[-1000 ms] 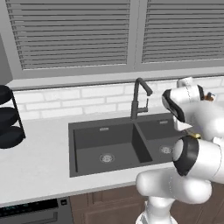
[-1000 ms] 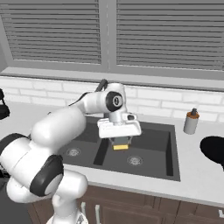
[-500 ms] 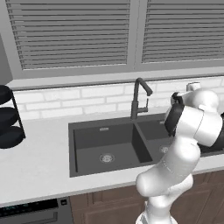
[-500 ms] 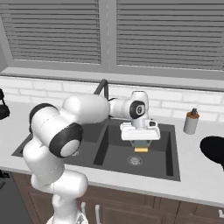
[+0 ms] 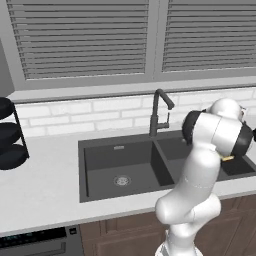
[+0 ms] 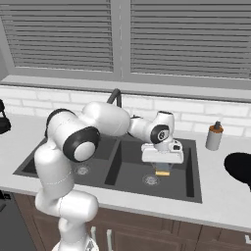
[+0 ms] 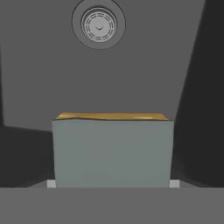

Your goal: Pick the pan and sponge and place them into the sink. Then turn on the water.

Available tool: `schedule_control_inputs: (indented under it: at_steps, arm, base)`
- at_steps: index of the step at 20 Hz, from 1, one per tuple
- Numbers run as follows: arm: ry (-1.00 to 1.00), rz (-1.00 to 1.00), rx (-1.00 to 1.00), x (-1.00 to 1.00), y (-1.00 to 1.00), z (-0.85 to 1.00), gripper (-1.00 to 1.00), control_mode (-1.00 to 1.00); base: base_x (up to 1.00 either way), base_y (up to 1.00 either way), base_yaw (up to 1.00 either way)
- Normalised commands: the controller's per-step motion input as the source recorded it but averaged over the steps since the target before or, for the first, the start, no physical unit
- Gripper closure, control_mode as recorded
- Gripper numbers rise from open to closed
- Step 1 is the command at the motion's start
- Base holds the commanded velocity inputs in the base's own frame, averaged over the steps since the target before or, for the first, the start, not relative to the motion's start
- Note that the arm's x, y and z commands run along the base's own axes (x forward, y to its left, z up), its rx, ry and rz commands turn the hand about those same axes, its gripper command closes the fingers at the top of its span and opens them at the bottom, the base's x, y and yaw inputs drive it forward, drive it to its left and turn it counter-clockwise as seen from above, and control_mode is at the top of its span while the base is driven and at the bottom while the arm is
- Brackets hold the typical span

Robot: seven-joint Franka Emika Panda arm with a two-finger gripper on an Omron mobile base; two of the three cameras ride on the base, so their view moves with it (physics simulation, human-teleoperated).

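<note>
My gripper (image 6: 163, 165) hangs low in the right basin of the dark grey sink (image 6: 128, 172), shut on the sponge (image 6: 163, 171). The sponge's yellow layer shows just below the white hand, close above the round drain (image 6: 150, 180). In the hand view the sponge (image 7: 113, 148) stands on edge, grey-green face toward the camera and yellow strip on top, with the basin floor and drain (image 7: 99, 24) beyond it. The pan (image 6: 239, 168) is a black round shape on the counter at the far right edge, right of the sink. My arm hides the right basin in the left base view, where the sink (image 5: 116, 150) lies ahead.
A tall dark gooseneck faucet (image 5: 157, 112) rises behind the divider of the two basins. A small soap bottle (image 6: 214, 136) stands on the counter behind the sink's right corner. A black wire rack (image 5: 10, 135) stands at the far left of the counter.
The arm has swung to the right with the sponge, from near the sink's divider to over the right basin's drain. The jaws have kept the same width.
</note>
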Motion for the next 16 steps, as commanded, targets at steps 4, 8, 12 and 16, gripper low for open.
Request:
schedule_control_inputs:
  at_steps: [4, 8, 12, 16]
  arm:
    - [-0.07, 0.00, 0.00, 0.24, 0.00, -0.65, 1.00, -1.00]
    - [-0.06, 0.00, 0.00, 0.35, -0.04, -0.65, 1.00, -1.00]
    - [-0.03, 0.00, 0.00, 0.36, -0.15, -0.51, 1.00, -1.00]
    - [-0.02, 0.00, 0.00, 0.26, -0.16, -0.44, 1.00, -1.00]
  base:
    - [0.00, 0.00, 0.00]
    - [0.00, 0.00, 0.00]
    - [0.00, 0.00, 0.00]
    - [0.00, 0.00, 0.00]
